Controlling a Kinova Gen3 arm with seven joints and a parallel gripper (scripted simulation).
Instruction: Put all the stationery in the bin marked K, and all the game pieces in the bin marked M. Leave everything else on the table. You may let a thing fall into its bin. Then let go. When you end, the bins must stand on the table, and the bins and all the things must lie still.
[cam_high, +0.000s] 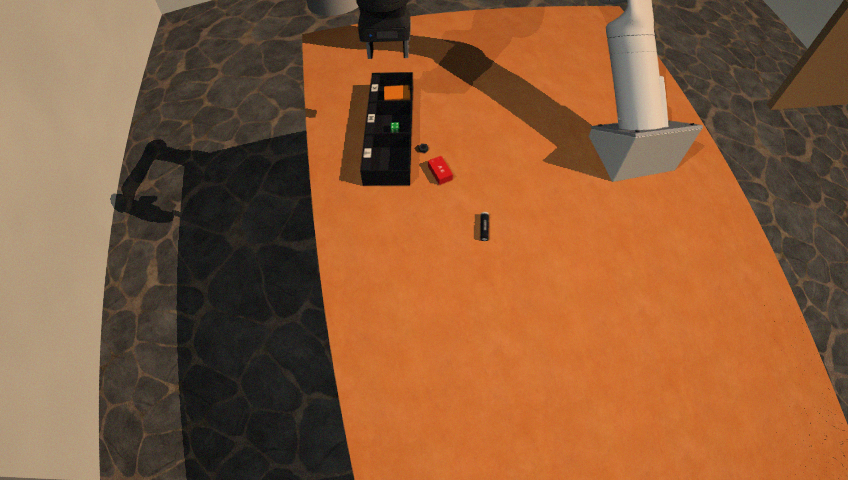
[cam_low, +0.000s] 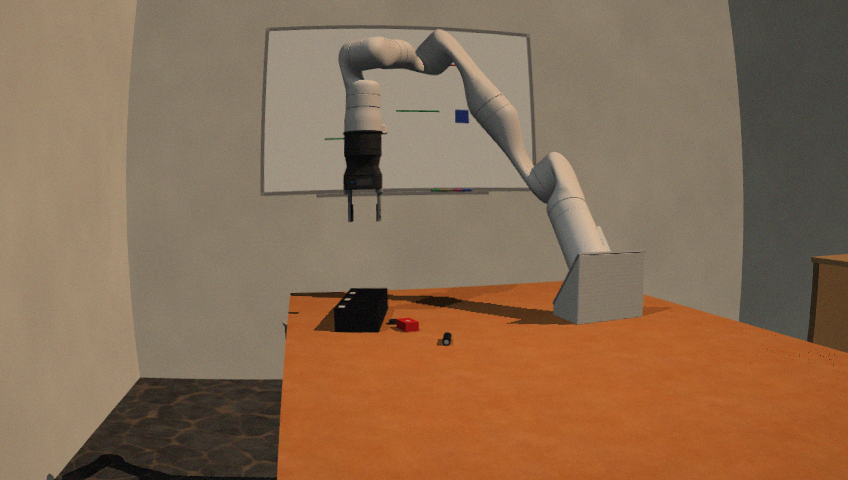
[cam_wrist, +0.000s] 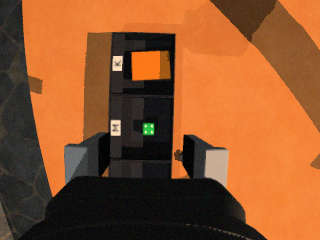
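Three black bins stand in a row. Bin K (cam_high: 390, 77) (cam_wrist: 142, 39) holds an orange block-like thing (cam_high: 393, 92) (cam_wrist: 145, 65), perhaps a pad of notes. Bin M (cam_high: 383, 130) (cam_wrist: 161, 110) holds a green die (cam_high: 394, 126) (cam_wrist: 148, 129) with white pips. My gripper (cam_high: 387, 57) (cam_low: 364, 220) (cam_wrist: 146, 149) is open and empty, high above the bins. On the table, right of the bins, lie a small dark thing (cam_high: 421, 148) (cam_low: 392, 321) (cam_wrist: 180, 156), a red box (cam_high: 440, 170) (cam_low: 408, 324) and a black cylinder (cam_high: 484, 226) (cam_low: 446, 339), perhaps a battery.
The third bin (cam_high: 385, 176) is nearest the top camera; its label is too blurred to read, and no thing shows in it. The table's left edge runs close beside the bins. The arm's grey base (cam_high: 645, 151) (cam_low: 609, 288) stands at the right.
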